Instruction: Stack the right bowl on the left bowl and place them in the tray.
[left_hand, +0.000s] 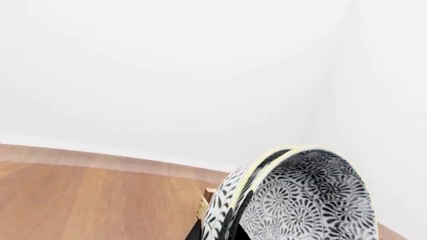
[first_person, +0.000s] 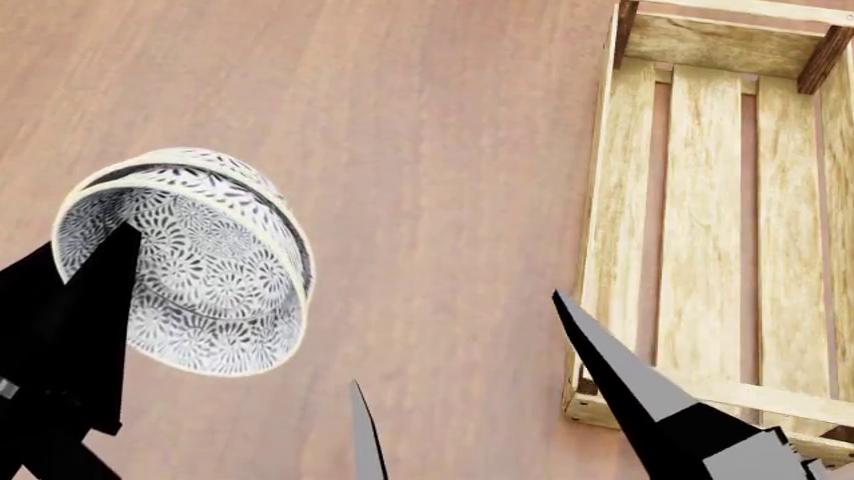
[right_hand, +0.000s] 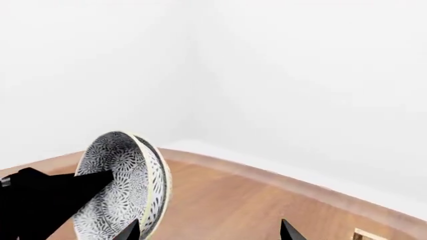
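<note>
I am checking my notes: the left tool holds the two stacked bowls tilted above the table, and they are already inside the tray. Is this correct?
Not quite. In the head view the stacked bowls, held tilted by the left tool, are still apart from the tray, which lies empty beside them.

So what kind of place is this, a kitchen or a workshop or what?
Neither, most likely: it looks like a bare simulated test room. Plain white walls meet in an empty corner above a wooden tabletop, and only a slatted tray and stacked patterned bowls are in view.
</note>
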